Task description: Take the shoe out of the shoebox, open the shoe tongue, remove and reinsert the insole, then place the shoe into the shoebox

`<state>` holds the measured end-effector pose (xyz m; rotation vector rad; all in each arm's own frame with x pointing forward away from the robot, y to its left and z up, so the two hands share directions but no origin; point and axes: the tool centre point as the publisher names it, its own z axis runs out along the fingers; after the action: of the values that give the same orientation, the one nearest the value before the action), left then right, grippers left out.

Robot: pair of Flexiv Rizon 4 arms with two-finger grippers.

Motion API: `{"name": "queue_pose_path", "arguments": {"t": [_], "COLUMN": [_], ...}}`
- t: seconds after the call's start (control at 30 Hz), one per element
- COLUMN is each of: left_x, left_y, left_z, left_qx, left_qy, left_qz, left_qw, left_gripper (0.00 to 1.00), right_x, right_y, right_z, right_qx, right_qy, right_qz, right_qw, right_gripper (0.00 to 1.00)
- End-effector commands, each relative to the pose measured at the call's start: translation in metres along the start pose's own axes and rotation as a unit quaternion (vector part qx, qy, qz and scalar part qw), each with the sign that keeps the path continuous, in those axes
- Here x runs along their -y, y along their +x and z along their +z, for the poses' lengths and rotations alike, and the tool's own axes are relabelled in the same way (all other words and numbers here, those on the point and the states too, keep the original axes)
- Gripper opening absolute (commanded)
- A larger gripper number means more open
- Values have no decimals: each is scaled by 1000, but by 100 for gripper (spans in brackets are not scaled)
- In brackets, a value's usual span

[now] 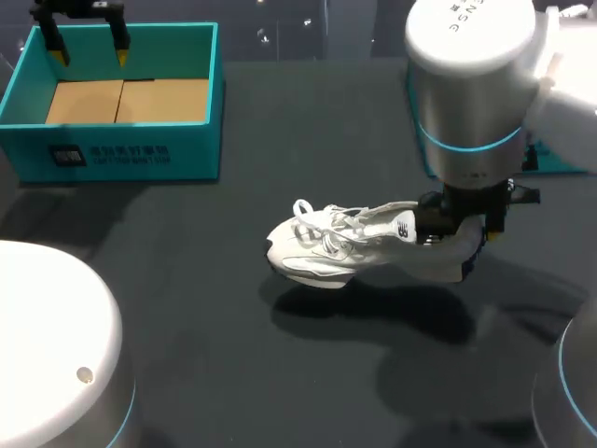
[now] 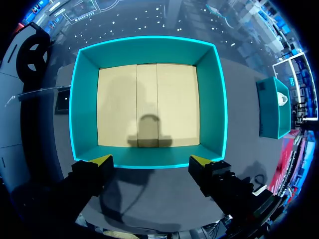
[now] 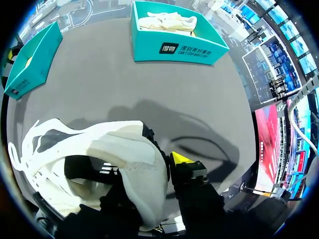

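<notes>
1. The dark table (image 1: 233, 392) carries the teal shoebox (image 1: 121, 154) at its far left corner.
2. The white shoe (image 1: 336, 247) hangs over the table's middle, toe toward the left edge.
3. The right gripper (image 1: 457, 222) clamps the shoe's heel.
4. The left gripper (image 1: 89, 47) hovers over the shoebox's near edge, fingers spread apart.

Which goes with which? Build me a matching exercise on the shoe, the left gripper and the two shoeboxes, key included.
1. white shoe
2. left gripper
3. left shoebox
4. right shoebox

A. holds a second shoe
B. gripped at the heel by the right gripper
C. open, above a box rim
D. empty

Pairs: 1-B, 2-C, 3-D, 4-A
</notes>
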<state>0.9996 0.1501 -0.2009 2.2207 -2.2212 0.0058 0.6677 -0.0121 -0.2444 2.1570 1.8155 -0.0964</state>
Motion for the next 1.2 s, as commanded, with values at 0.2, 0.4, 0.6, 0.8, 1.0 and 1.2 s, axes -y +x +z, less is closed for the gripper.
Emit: {"name": "queue_pose_path", "arguments": {"t": [0.2,0.4,0.6,0.8,1.0,1.2], "left_x": [0,0,0,0,0,0], "left_y": [0,0,0,0,0,0], "left_z": [0,0,0,0,0,0], "left_qx": [0,0,0,0,0,0], "left_qy": [0,0,0,0,0,0], "left_qz": [0,0,0,0,0,0], "left_qw": [1000,1000,1000,1000,1000,1000], "left_gripper": [100,100,100,100,100,100], "right_x": [2,6,11,13,15,15], "right_y": [32,44,53,59,67,68], "right_z": [39,53,68,81,92,99], "right_qx": [4,0,-5,-9,-16,-16], "right_qy": [16,16,18,20,25,30], "right_qz": [-3,-7,-13,-20,-24,-21], "right_qw": [1000,1000,1000,1000,999,999], "right_gripper": [0,0,0,0,0,0]}}
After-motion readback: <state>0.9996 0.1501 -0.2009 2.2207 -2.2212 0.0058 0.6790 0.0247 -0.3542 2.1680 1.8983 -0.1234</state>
